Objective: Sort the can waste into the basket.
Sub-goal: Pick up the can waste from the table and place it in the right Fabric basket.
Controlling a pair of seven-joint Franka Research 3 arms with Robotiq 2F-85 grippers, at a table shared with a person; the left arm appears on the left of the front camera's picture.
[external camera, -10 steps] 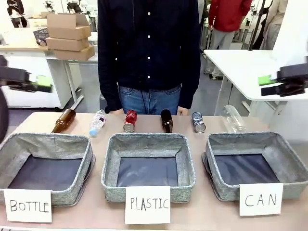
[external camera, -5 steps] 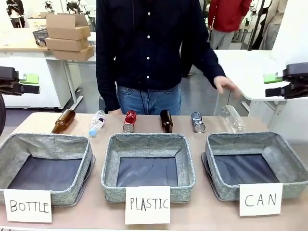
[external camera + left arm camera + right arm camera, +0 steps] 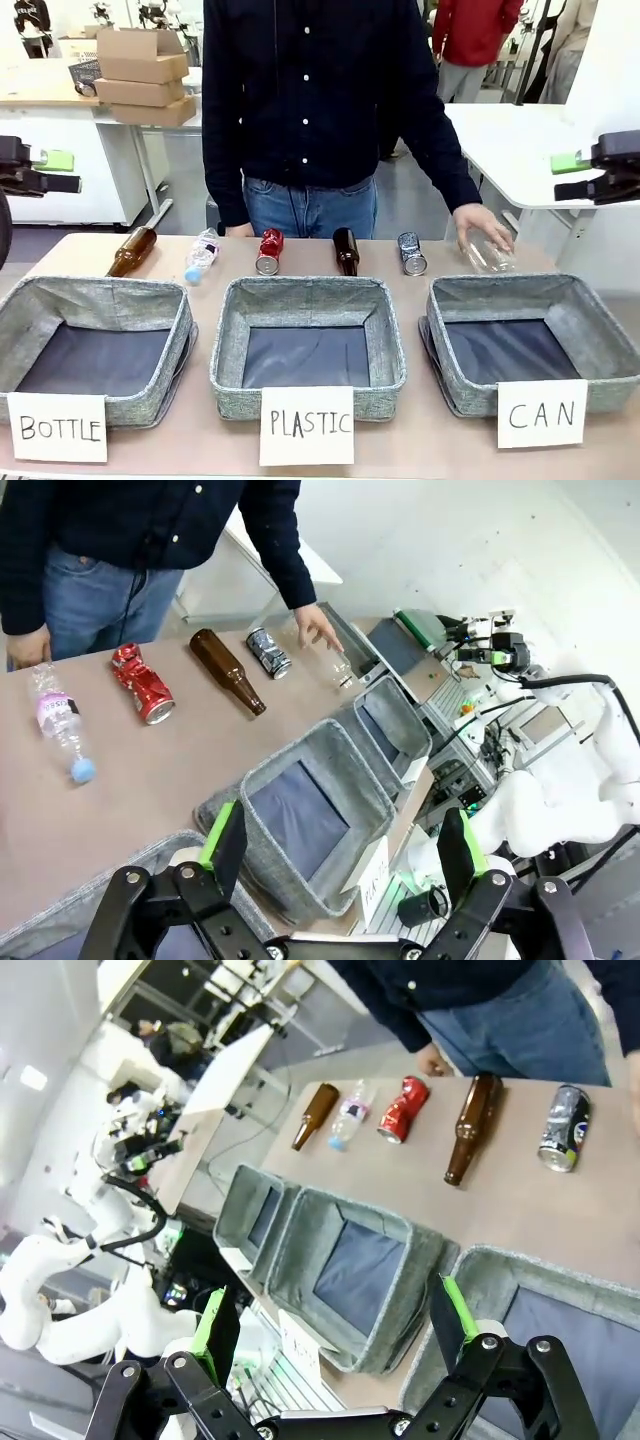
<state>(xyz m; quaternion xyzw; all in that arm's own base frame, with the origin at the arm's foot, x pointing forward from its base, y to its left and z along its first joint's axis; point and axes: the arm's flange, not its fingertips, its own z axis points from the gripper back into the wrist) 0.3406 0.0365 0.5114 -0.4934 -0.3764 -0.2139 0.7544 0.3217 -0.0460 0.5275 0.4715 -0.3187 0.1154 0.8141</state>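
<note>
We see the red can (image 3: 269, 251) and the dark can (image 3: 411, 254) lying on their sides along the far edge of the table (image 3: 415, 445), with a brown bottle (image 3: 346, 250) between them. The basket marked CAN (image 3: 610, 390) sits at the near right, and the dark can is just beyond its far left corner. The person's hand (image 3: 482, 225) rests on a clear bottle (image 3: 492, 256) beside that can. Our left gripper (image 3: 340, 840) and right gripper (image 3: 335, 1318) hang high at the table's sides, jaws spread wide, gripping nothing.
</note>
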